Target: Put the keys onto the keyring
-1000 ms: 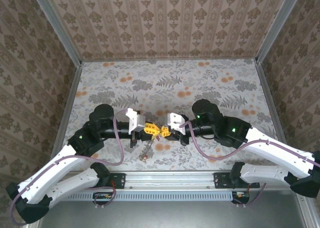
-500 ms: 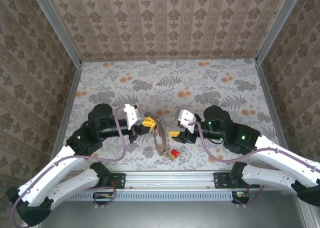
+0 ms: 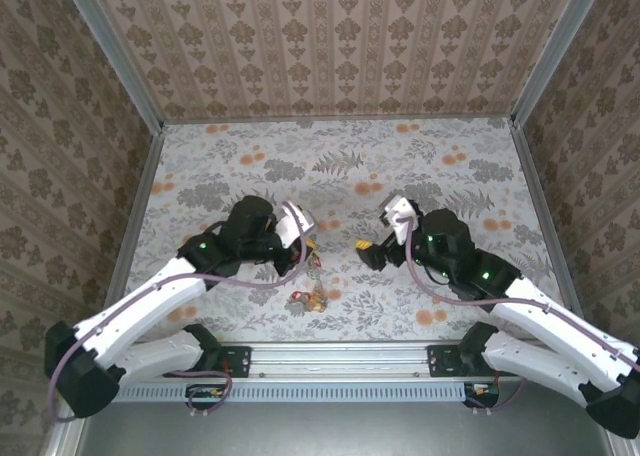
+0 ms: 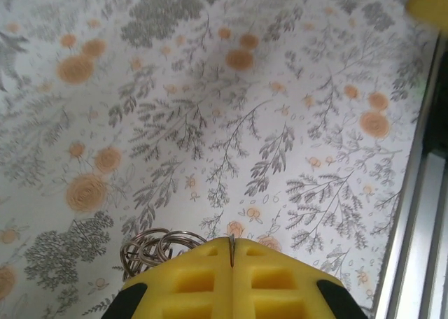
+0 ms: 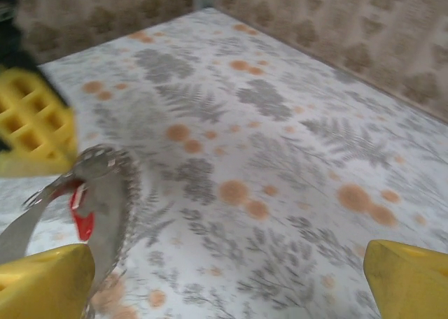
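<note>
Keyring (image 5: 122,193) sits betw. the two grippers, near front edge of table (image 3: 420,166), band tilted up off the surface w/ its low end down by the keys. Nearest the arm bases, just in front of keyring: red key (image 3: 298,298) and a yellowish key (image 3: 320,297) side by side on the floral surface. Can't tell from overhead whether they are threaded on the band. R wrist cam shows red key against the band. L gripper (image 4: 232,252) just left of keyring: pads pressed fully together, thin metal edge pinched in the seam, apparently the keyring band. Small wire rings (image 4: 157,245) bunched beside its left pad. R gripper (image 5: 224,277) right of keyring, apart from it, jaws spread wide. Beyond keyring: floral table runs to the patterned back wall (image 3: 330,46).
</note>
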Robot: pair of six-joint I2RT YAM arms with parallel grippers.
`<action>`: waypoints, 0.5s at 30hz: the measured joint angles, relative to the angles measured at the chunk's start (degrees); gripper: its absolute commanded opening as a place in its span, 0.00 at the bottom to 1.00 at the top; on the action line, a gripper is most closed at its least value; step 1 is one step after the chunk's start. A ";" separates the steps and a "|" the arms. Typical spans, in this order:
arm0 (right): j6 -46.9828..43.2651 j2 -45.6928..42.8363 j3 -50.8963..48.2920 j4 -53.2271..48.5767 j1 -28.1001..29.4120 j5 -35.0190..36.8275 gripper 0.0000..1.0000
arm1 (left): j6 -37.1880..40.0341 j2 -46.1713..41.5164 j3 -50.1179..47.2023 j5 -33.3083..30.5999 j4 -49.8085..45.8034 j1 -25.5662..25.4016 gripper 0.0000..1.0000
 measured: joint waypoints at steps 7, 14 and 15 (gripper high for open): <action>6.19 -5.49 -5.95 1.77 -9.11 2.16 1.00 | -0.90 17.66 4.55 0.24 6.88 -0.72 0.01; 7.74 -7.15 -9.33 6.49 -10.71 2.49 1.00 | -3.91 34.86 13.03 -0.55 12.90 -1.49 0.00; 7.78 -7.32 -9.81 7.21 -10.91 2.73 1.00 | -4.63 37.05 13.97 -0.55 13.73 -1.33 0.01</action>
